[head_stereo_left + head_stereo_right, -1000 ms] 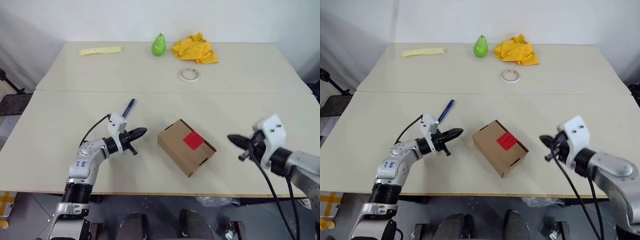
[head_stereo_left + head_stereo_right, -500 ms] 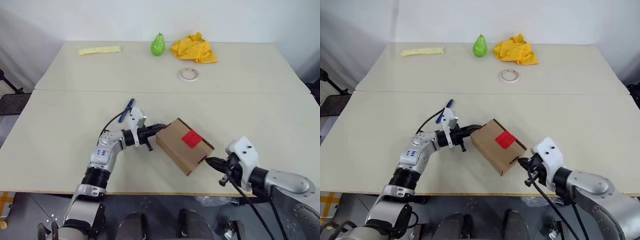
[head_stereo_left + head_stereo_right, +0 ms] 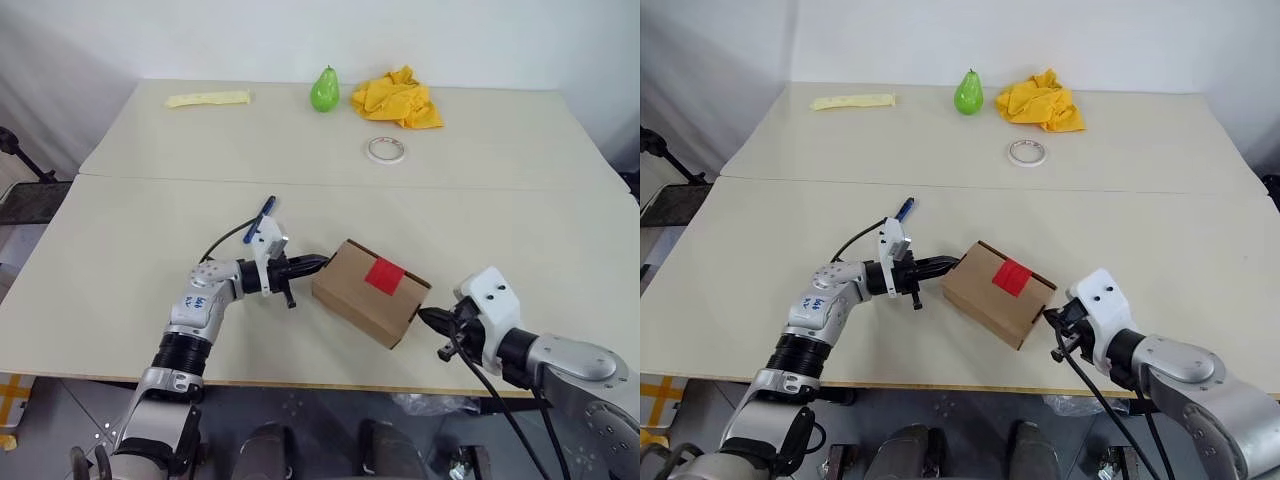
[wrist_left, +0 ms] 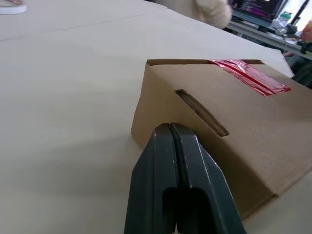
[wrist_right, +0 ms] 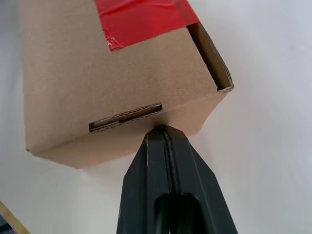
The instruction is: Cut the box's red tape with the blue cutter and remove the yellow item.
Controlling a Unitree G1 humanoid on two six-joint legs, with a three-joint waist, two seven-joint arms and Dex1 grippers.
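Observation:
The brown box (image 3: 352, 290) lies at an angle on the near table, with the red tape (image 3: 384, 276) on its top face. My left gripper (image 3: 322, 261) is shut and level, its tip against the box's left end (image 4: 161, 109). From the other side my right gripper (image 3: 420, 316) is shut, its tip pressed to the box's right end just under a flap slot (image 5: 126, 115). The blue cutter (image 3: 265, 211) lies on the table behind my left wrist, partly hidden by it. The yellow item is hidden.
At the far side stand a green pear (image 3: 323, 90), a crumpled yellow cloth (image 3: 395, 98), a whitish tape ring (image 3: 385, 150) and a pale yellow strip (image 3: 208, 98). The table's front edge (image 3: 330, 380) runs close below the box.
Both shut grippers have closed in on the box, the left moving right and the right moving left, and now meet its two ends. The box has stayed about where it was.

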